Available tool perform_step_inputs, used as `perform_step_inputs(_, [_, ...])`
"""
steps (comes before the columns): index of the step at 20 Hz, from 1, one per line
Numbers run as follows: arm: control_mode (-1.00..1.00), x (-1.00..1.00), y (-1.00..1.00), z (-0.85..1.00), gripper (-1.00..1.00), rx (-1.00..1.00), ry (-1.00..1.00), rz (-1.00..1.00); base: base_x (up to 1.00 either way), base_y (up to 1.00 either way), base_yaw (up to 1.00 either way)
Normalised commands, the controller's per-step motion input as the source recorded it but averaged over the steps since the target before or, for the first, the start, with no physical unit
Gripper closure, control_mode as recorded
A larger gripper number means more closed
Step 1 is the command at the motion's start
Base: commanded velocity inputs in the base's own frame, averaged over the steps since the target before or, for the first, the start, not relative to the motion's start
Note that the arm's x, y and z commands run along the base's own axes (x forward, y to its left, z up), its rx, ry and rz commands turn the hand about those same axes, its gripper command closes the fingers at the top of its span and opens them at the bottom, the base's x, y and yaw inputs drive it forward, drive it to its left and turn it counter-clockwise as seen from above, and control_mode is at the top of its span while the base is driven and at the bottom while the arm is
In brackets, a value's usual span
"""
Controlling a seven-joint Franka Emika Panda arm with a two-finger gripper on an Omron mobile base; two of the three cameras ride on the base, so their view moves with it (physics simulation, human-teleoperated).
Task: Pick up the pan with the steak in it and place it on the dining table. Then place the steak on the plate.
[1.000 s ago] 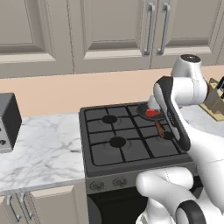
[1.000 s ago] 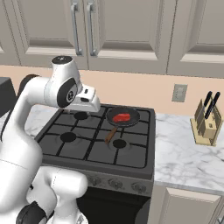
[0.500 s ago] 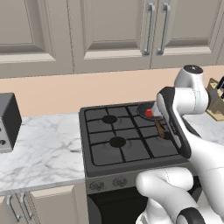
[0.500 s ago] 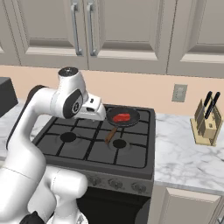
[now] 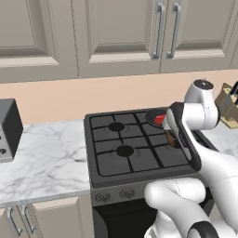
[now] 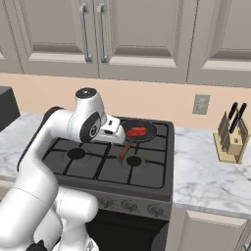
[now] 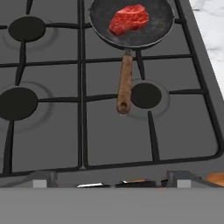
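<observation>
The black pan (image 7: pixel 99 22) rests on the stove's back right burner, the red steak (image 7: pixel 129 18) lying in it. Its brown handle (image 7: pixel 124 83) points toward the stove's front. My gripper (image 7: pixel 111 181) hovers open above the front of the stove, fingertips (image 7: pixel 43 179) wide apart, short of the handle's end and touching nothing. From the right base view my hand (image 6: pixel 112 131) sits just left of the pan (image 6: pixel 149 131) and steak (image 6: pixel 137 131). In the left base view my arm covers only the right part of the pan (image 5: pixel 152 116). The dining table and the plate are out of view.
The dark gas stove (image 6: pixel 147 171) sits between marble counters (image 6: pixel 211 171). A knife block (image 6: pixel 230 139) stands on the right counter, a grey appliance (image 5: pixel 9 128) on the left one. Wall cabinets hang above, with an outlet (image 6: pixel 200 104) on the wall.
My arm has swung lower and to the right, bringing the hand closer to the pan. Pan and steak have stayed put, and the jaws remain wide.
</observation>
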Motion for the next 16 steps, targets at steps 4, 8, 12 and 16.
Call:
perform_step_inputs(4, [-1.0,0.21,-0.12,-0.41,-1.0,0.0,0.0,-0.03,0.0,0.0,0.0])
perform_step_inputs(8, [-1.0,0.26,-0.09,-0.41,-1.0,0.0,-0.01,-0.03,0.0,0.0,0.0])
perform_step_inputs(12, [-1.0,0.29,-0.11,-0.39,-1.0,0.0,-0.01,-0.03,0.0,0.0,0.0])
perform_step_inputs(16, [-1.0,0.36,-0.09,-0.36,-1.0,0.0,-0.03,-0.03,0.0,0.0,0.0])
